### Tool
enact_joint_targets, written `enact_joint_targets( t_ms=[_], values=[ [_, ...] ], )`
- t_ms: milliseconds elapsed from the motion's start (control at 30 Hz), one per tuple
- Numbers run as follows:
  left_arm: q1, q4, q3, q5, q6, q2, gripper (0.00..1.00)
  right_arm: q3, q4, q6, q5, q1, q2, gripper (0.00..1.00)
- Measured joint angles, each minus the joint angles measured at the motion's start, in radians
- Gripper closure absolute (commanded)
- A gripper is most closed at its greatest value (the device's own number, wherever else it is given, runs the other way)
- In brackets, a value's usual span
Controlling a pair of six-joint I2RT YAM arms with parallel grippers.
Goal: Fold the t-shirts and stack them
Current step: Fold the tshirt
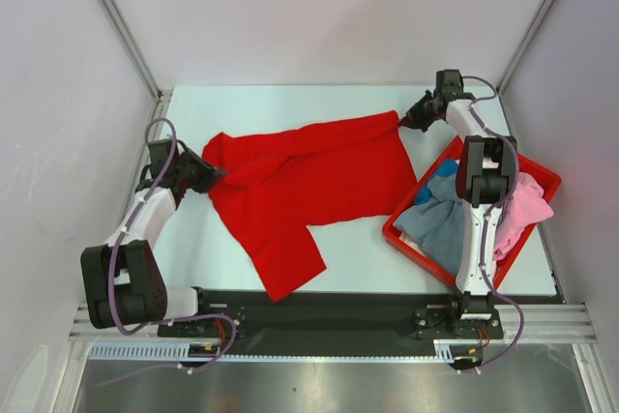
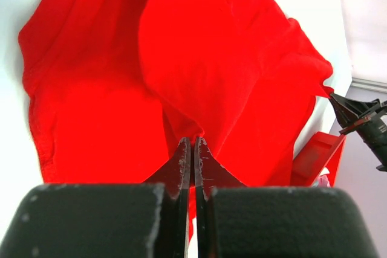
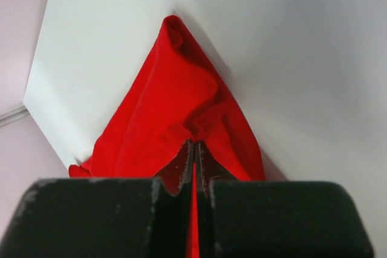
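Observation:
The large bright red t-shirt (image 1: 309,176) lies spread and stretched across the middle of the table. My left gripper (image 1: 215,174) is shut on its left edge; the left wrist view shows the cloth (image 2: 199,70) pinched between the jaws at my left gripper (image 2: 192,140). My right gripper (image 1: 404,119) is shut on its far right corner; the right wrist view shows the cloth (image 3: 175,113) bunched at my right gripper (image 3: 194,143). A grey-blue t-shirt (image 1: 437,222), a pink one (image 1: 525,208) and a blue one (image 1: 443,172) lie in the bin.
A rigid red plastic bin (image 1: 546,178) stands at the right of the table, partly behind the right arm; its edge also shows in the left wrist view (image 2: 314,155). White walls enclose the table on three sides. A black rail runs along the near edge.

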Motion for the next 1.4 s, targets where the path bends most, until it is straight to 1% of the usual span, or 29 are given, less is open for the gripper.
enact_joint_targets(
  t_ms=[267,333,367,400,467,500,533,567,600,633,700,733,833,867,900,967,1000,1067,1167,1200,1233,1333,1400],
  values=[
    [0.0,-0.002,-0.048,-0.009,-0.008,-0.026,1.0,-0.001,-0.024,-0.028,0.014,0.0,-0.02,1.0],
    [0.0,-0.007,-0.064,-0.014,-0.01,-0.026,0.87,-0.002,-0.029,-0.032,0.016,0.0,-0.02,1.0],
    [0.0,-0.01,-0.071,-0.017,-0.008,-0.026,0.82,-0.003,-0.033,-0.034,0.017,0.0,-0.02,1.0],
    [0.0,-0.017,-0.074,-0.019,-0.011,-0.026,0.7,-0.004,-0.037,-0.036,0.019,0.0,-0.02,1.0],
    [0.0,-0.023,-0.074,-0.023,-0.003,-0.026,0.53,-0.004,-0.047,-0.042,0.027,0.0,-0.02,1.0],
    [0.0,-0.024,-0.074,-0.028,-0.002,-0.027,0.39,-0.004,-0.053,-0.047,0.034,0.0,-0.02,0.98],
    [0.0,-0.029,-0.072,-0.038,0.011,-0.027,0.33,-0.004,-0.06,-0.055,0.042,0.0,-0.02,0.89],
    [0.0,-0.043,-0.068,-0.049,0.02,-0.027,0.29,-0.003,-0.071,-0.064,0.051,0.0,-0.02,0.84],
    [0.0,-0.059,-0.059,-0.06,0.034,-0.027,0.23,-0.002,-0.087,-0.078,0.066,0.0,-0.02,0.79],
    [0.0,-0.075,-0.045,-0.077,0.051,-0.027,0.21,0.0,-0.1,-0.09,0.08,0.0,-0.02,0.7],
    [0.0,-0.09,-0.005,-0.101,0.091,-0.021,0.19,0.024,-0.146,-0.133,0.115,0.001,-0.018,0.6],
    [0.0,-0.091,0.024,-0.112,0.119,-0.012,0.18,0.04,-0.162,-0.154,0.131,0.001,-0.017,0.5],
    [0.0,-0.078,0.141,-0.134,0.193,0.06,0.19,0.097,-0.143,-0.222,0.154,0.007,-0.016,0.38],
    [0.0,-0.068,0.186,-0.143,0.214,0.099,0.19,0.108,-0.128,-0.24,0.154,0.008,-0.015,0.36],
    [0.0,-0.057,0.227,-0.152,0.232,0.143,0.19,0.132,-0.109,-0.264,0.151,0.012,-0.006,0.36],
    [0.0,-0.035,0.302,-0.169,0.264,0.24,0.24,0.181,-0.069,-0.292,0.144,0.02,0.021,0.35],
    [0.002,-0.027,0.334,-0.176,0.278,0.286,0.33,0.209,-0.052,-0.303,0.134,0.024,0.042,0.34],
    [0.011,-0.018,0.386,-0.166,0.302,0.378,0.41,0.239,-0.012,-0.318,0.115,0.028,0.077,0.34],
    [0.031,-0.022,0.467,-0.117,0.33,0.502,0.44,0.245,0.017,-0.329,0.089,0.035,0.113,0.34],
    [0.04,-0.023,0.494,-0.095,0.335,0.54,0.54,0.245,0.023,-0.331,0.082,0.037,0.125,0.34],
    [0.048,-0.022,0.52,-0.077,0.337,0.571,0.57,0.245,0.027,-0.332,0.078,0.037,0.133,0.34],
    [0.063,-0.015,0.585,-0.034,0.329,0.635,0.61,0.241,0.03,-0.332,0.069,0.037,0.146,0.34],
    [0.069,-0.001,0.62,-0.008,0.302,0.662,0.56,0.24,0.031,-0.331,0.062,0.036,0.146,0.34]
  ],
)
